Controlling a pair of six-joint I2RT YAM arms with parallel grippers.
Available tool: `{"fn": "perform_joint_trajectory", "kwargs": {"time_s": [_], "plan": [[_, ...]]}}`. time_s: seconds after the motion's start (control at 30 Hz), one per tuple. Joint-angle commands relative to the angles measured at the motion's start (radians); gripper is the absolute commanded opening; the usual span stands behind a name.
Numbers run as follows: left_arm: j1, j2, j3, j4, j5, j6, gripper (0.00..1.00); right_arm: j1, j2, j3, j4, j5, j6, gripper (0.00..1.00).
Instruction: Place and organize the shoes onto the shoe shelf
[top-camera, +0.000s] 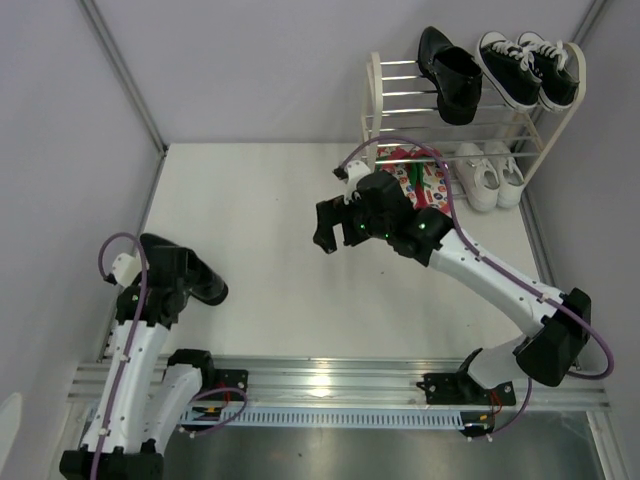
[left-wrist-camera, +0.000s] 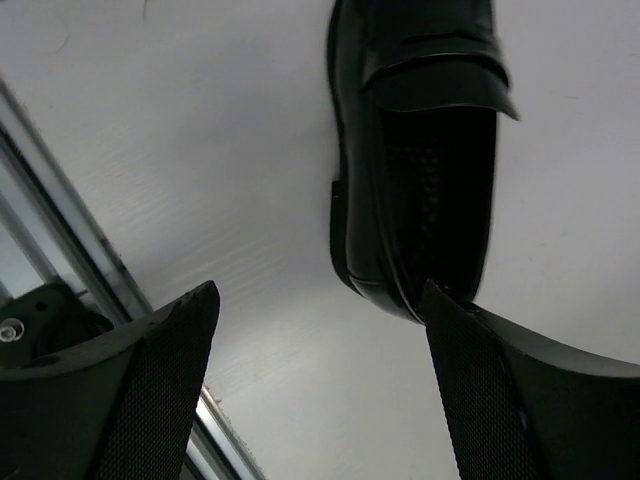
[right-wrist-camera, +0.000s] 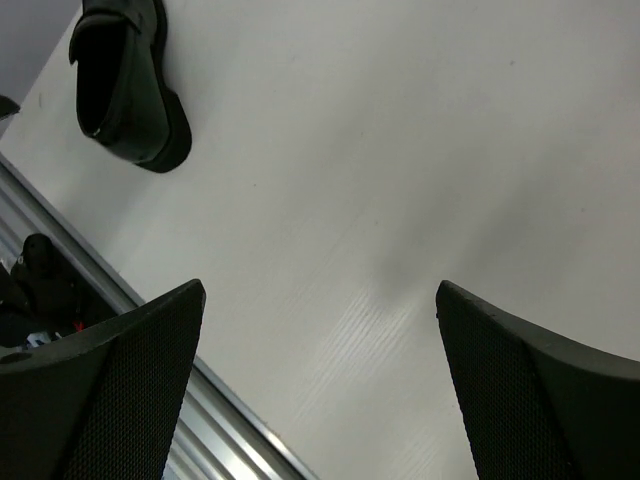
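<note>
Glossy black leather loafer (left-wrist-camera: 420, 170), dotted insole, near matte white table's (right-wrist-camera: 400, 150) left edge, left gripper (left-wrist-camera: 320, 290) and right gripper (right-wrist-camera: 320, 285) splayed wide.

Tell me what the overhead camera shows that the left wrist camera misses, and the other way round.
Only overhead: the shoe shelf with a shelved dress shoe, black canvas sneakers, white sneakers and red flip-flops, plus the right arm. Only the left wrist: the open left claw close up and the dotted insole of the loose dress shoe. Both: that loose dress shoe lying on the white table.
</note>
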Motion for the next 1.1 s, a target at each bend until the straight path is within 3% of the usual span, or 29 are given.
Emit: {"fn": "perform_joint_trajectory", "kwargs": {"time_s": [0.0,0.5,0.67,0.77,0.8,0.93,1.07], "plan": [[0.070,0.034,-0.062,0.083,0.035,-0.100,0.85,0.017,-0.082,-0.013,0.104,-0.027,0.039,0.99],[0.118,0.245,-0.227,0.480,0.064,-0.045,0.76,0.016,-0.137,-0.127,0.077,0.043,-0.002,0.99],[0.116,0.317,-0.237,0.559,0.075,-0.010,0.70,0.016,-0.174,-0.141,0.051,0.166,-0.016,0.99],[0.116,0.345,-0.234,0.608,0.079,0.013,0.47,0.016,-0.190,-0.147,0.049,0.206,-0.016,0.99],[0.116,0.363,-0.228,0.612,0.076,0.018,0.32,0.017,-0.197,-0.150,0.046,0.221,-0.014,0.99],[0.119,0.397,-0.217,0.631,0.116,0.036,0.01,0.011,-0.204,-0.147,0.006,0.324,-0.011,0.99],[0.115,0.364,-0.154,0.629,0.222,0.136,0.01,-0.052,-0.210,-0.142,-0.058,0.372,0.039,0.99]]}}
